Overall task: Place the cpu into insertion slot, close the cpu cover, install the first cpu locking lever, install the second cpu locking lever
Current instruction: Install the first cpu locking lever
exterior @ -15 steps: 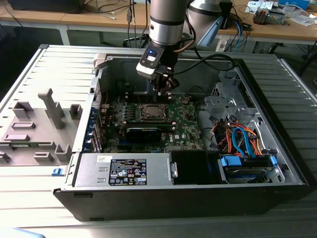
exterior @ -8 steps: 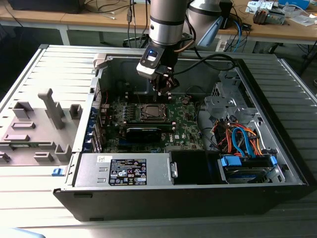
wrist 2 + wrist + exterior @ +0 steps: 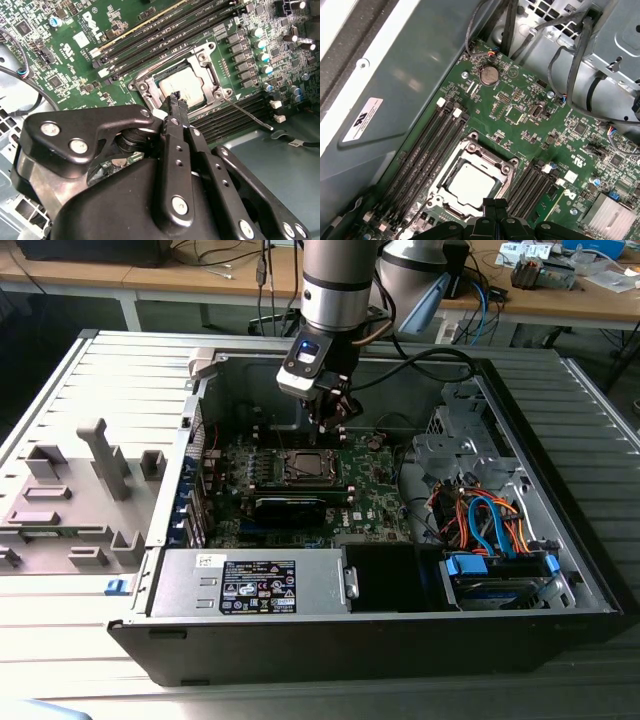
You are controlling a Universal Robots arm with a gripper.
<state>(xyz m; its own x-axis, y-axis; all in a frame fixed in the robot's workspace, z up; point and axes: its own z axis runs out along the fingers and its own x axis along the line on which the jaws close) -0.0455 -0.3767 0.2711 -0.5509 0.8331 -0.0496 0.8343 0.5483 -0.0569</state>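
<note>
One silvery square cpu (image 3: pixel 470 185); black fingers (image 3: pixel 176 107) seemingly together.

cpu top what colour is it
Plain silver-grey metal. The cpu shows best in the first wrist view.

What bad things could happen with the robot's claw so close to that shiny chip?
1. The shut gripper hangs right at the edge of the cpu and the cpu cover. A slightly off push might scratch or press them.
2. A thin locking lever sticks out loose over the memory slots. If it slips, it could scrape them.
</note>
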